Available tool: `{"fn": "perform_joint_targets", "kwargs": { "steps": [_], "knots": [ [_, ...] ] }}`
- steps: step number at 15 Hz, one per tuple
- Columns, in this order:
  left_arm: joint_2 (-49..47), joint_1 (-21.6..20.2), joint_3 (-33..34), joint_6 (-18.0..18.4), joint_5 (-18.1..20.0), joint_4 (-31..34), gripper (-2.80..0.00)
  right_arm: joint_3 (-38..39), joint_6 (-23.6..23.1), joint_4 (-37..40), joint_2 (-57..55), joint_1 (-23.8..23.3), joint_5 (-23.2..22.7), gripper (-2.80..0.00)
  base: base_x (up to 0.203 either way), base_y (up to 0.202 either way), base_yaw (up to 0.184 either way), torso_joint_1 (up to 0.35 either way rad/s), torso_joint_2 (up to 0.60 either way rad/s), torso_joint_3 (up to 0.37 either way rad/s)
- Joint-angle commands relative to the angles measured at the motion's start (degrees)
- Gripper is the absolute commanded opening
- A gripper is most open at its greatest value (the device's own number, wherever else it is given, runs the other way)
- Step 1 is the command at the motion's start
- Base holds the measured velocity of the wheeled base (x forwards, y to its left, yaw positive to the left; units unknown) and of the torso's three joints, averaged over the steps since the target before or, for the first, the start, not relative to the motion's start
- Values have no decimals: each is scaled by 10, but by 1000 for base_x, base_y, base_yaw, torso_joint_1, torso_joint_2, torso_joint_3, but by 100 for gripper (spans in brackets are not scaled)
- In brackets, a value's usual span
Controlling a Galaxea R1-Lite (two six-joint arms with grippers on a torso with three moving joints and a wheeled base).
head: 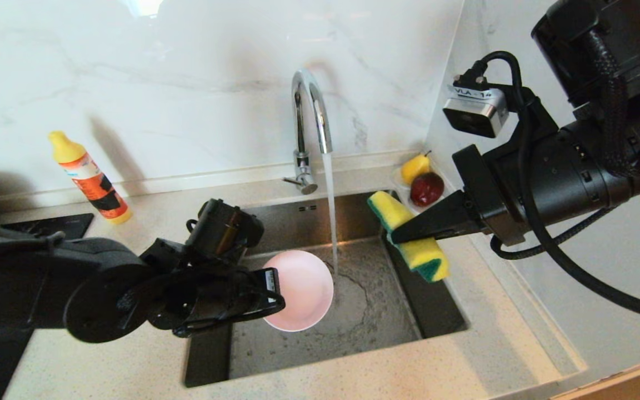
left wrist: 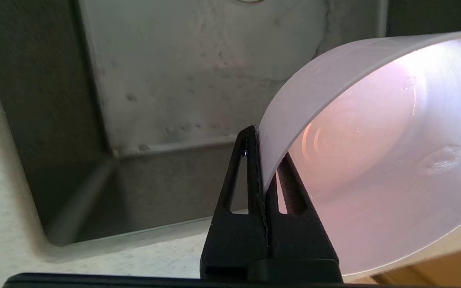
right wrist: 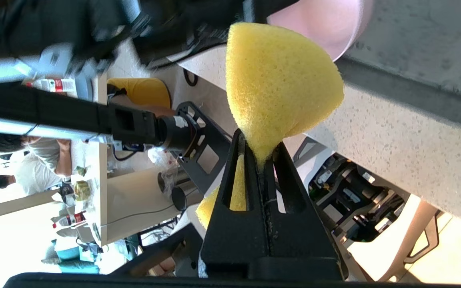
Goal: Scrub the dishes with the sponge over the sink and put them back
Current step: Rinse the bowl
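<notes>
A pale pink bowl (head: 300,289) hangs tilted over the steel sink (head: 378,314), just left of the running water. My left gripper (head: 271,289) is shut on the bowl's rim; in the left wrist view the left gripper (left wrist: 264,148) pinches the wall of the bowl (left wrist: 374,152), one finger inside and one outside. At the sink's right edge my right gripper (head: 396,238) is shut on the yellow sponge (head: 411,239) with its green layer, squeezing its middle. In the right wrist view the sponge (right wrist: 278,80) bulges past the right gripper (right wrist: 260,146). The only other dish in view is a small pale plate under the fruit.
The tap (head: 311,111) runs a stream of water (head: 331,216) into the sink. A yellow-capped detergent bottle (head: 89,178) stands on the counter at the back left. A yellow pear (head: 414,166) and a red fruit (head: 426,189) sit at the back right corner.
</notes>
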State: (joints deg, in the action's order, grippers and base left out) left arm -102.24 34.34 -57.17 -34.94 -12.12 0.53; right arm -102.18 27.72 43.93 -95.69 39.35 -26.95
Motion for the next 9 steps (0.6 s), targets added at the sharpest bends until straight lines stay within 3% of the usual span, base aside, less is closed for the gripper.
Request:
{"fn": "perform_joint_targets", "kwargs": {
  "steps": [1, 9],
  "knots": [
    [-65, -8, -58, -24, 1, 35, -280, 12, 1, 2, 12, 0, -2, -280, 0, 0, 0, 0, 0, 0],
    [-168, -16, -235, -70, 11, 112, -280, 47, 0, 0, 36, -1, -3, -280, 0, 0, 0, 0, 0, 0]
  ]
}}
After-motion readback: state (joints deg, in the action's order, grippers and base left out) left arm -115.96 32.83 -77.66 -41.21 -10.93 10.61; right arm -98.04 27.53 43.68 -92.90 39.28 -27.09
